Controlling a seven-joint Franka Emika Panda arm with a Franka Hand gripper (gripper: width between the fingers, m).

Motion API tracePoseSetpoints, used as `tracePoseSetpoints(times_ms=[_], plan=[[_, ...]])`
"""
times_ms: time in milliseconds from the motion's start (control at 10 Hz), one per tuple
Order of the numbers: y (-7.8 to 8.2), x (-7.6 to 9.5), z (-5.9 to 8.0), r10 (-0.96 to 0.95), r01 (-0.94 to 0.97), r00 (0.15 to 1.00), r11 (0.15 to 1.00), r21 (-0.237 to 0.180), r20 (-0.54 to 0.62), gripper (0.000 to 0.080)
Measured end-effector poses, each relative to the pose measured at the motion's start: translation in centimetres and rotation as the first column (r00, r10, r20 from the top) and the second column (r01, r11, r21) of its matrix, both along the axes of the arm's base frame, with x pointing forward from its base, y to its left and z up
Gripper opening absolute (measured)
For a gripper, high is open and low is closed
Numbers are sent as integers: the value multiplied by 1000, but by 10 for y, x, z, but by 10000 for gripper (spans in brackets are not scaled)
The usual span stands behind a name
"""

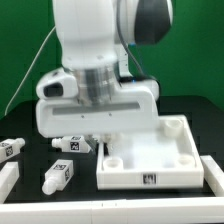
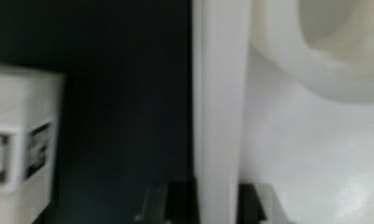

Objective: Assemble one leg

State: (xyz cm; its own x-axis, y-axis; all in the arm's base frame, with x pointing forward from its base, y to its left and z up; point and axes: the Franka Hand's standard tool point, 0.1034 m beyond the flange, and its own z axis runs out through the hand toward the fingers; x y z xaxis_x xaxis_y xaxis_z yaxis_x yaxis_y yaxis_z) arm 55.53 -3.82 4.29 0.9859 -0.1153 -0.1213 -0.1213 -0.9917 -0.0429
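The white tray-like tabletop lies on the black table at the exterior view's right. My gripper is down at its left wall, mostly hidden by the hand. In the wrist view my gripper has one dark finger on each side of the tabletop's upright white wall, both touching it. One leg, a white peg with a tag sticker, lies beside that wall outside the tabletop. In the exterior view, legs lie at the far left, at the front and near the hand.
A rounded corner socket sits inside the tabletop near the gripped wall. White bars stand at the front left and front right of the table. A green wall is behind.
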Motion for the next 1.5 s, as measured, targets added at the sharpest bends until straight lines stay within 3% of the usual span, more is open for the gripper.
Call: tracePoseSetpoints(times_ms=[400, 700, 1000, 1300, 1400, 1500], plan=[[14, 2, -32, 25, -24, 996, 1000, -20, 85, 47], [18, 17, -37, 37, -30, 986, 999, -44, 164, 48], [15, 21, -36, 51, -34, 982, 995, -94, 183, 48], [14, 20, -34, 74, -58, 982, 994, -95, 174, 440], [12, 15, -20, 90, -77, 983, 993, -89, 162, 440], [20, 2, -7, 96, -84, 982, 993, -83, 162, 594]])
